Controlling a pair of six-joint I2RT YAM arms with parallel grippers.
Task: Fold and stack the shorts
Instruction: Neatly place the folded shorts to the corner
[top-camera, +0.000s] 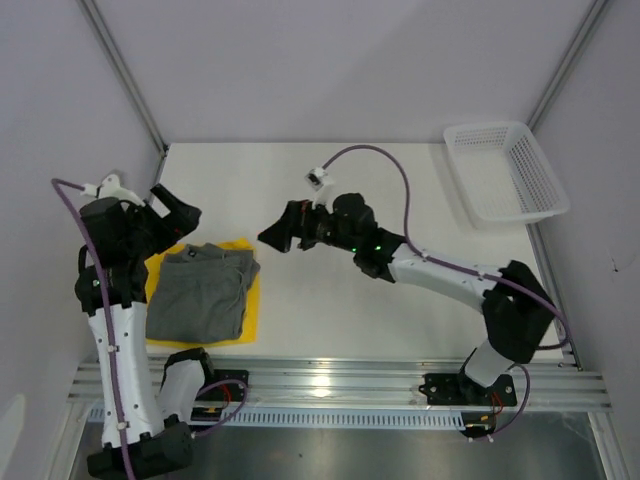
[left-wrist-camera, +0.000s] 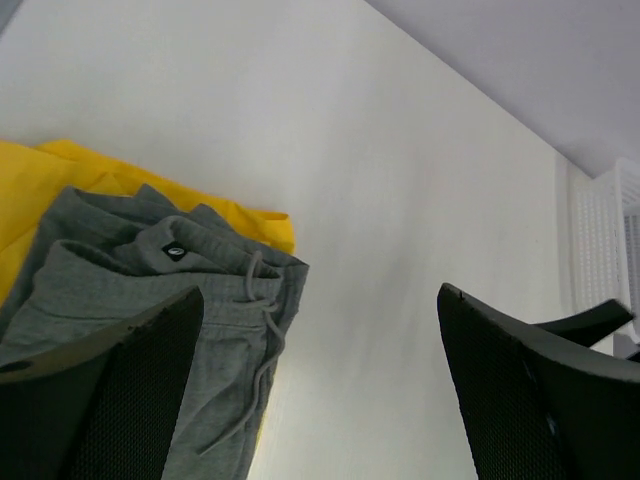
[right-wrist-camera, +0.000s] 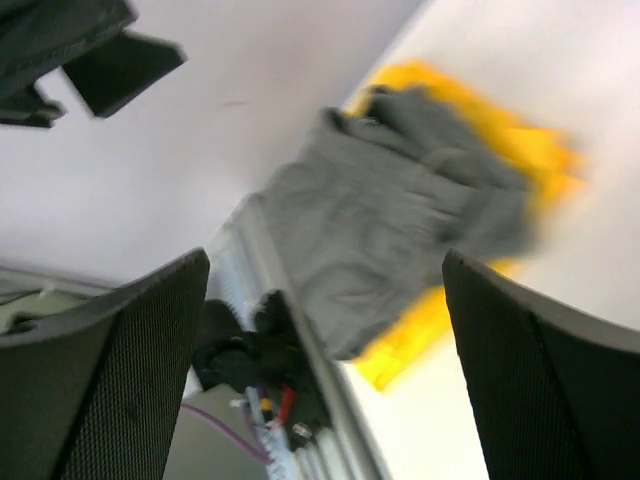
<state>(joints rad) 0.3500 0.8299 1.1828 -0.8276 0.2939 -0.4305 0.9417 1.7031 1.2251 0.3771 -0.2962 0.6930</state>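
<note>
- At the 6 o'clock edge of the white table (top-camera: 350, 310), a metal rail (top-camera: 400, 380) carries both arm bases.
- Just beyond the rail, at about 8 o'clock on the table, the two pairs of shorts lie stacked. The grey-green shorts (top-camera: 200, 292) sit folded on top of the yellow shorts (top-camera: 254, 300), which show only as a bright border around the grey pair.
- The left wrist camera shows the grey pair's waistband facing out from the stack, with a pale drawstring (left-wrist-camera: 262, 300) trailing over the cloth and a small dark label (left-wrist-camera: 175, 252) near the band.
- The left gripper (top-camera: 176, 214) hangs over the stack's far-left corner, at about 11 o'clock from the pile. Its fingers are spread wide with nothing between them, and in its own camera they stand clear of the cloth.
- The right gripper (top-camera: 276, 238) hovers near mid-table, at about 2 o'clock from the stack and apart from it. It points toward the shorts, with its fingers also spread wide and holding nothing. Its own view of the pile is blurred.
- At the far corner, at about 1 o'clock on the table, a white mesh basket (top-camera: 470, 185) sits well apart from both grippers and the shorts.
</note>
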